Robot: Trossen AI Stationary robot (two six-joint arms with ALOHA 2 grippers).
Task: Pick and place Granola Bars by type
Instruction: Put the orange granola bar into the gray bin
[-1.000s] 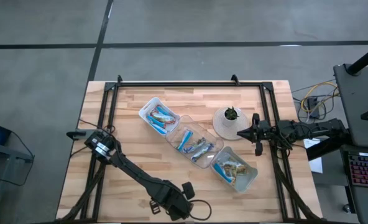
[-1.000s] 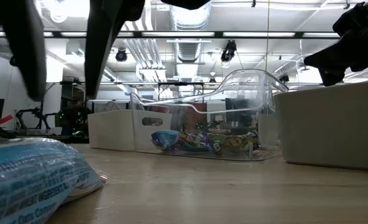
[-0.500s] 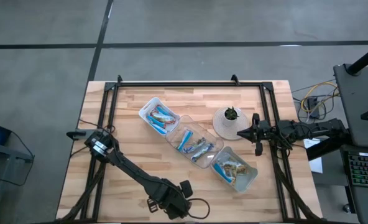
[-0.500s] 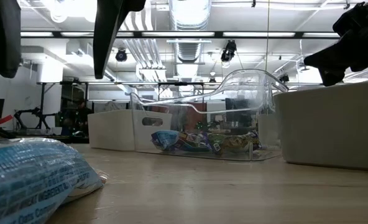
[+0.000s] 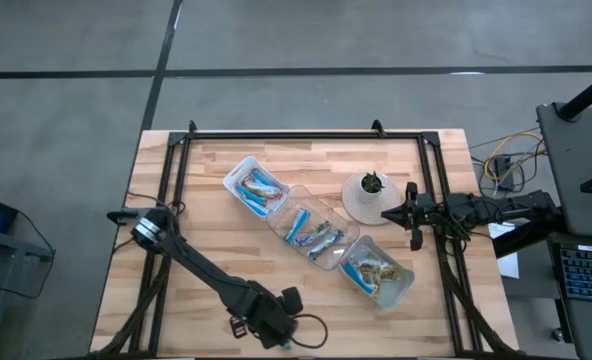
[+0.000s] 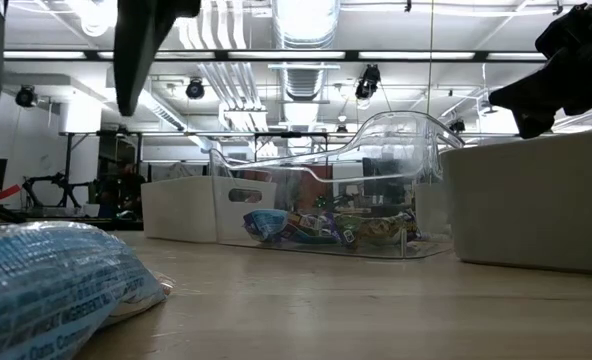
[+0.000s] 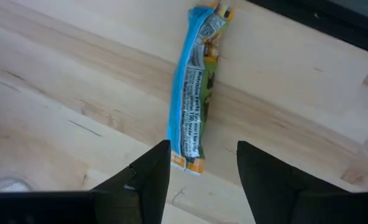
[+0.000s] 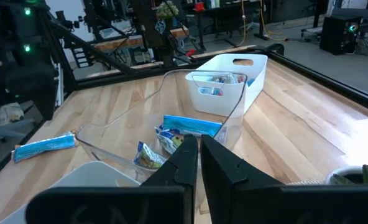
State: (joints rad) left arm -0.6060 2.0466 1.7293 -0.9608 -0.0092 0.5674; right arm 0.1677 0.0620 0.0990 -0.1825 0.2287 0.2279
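One bright blue granola bar [image 7: 192,93] lies flat on the wooden table near its front edge, close to the low camera [image 6: 46,290]. My left gripper [image 7: 199,180] hangs open just above it, pointing steeply down, a finger on either side of the bar's near end without touching it; it also shows in the high view [image 5: 279,322]. More granola bars lie sorted in three trays [image 5: 256,187], [image 5: 311,232], [image 5: 376,272]. My right gripper [image 8: 199,158] waits shut at the table's right edge [image 5: 414,215].
A white pot with a small plant [image 5: 369,196] stands right of the trays, beside the parked right arm. The trays run in a slanting row from the far middle to the near right. Black frame rails [image 5: 306,134] border the table. Bare wood lies on the left.
My left gripper has opened over the blue bar, its fingers spreading apart, and has drifted a little toward the table's left edge. The bar has stayed where it lay on the table.
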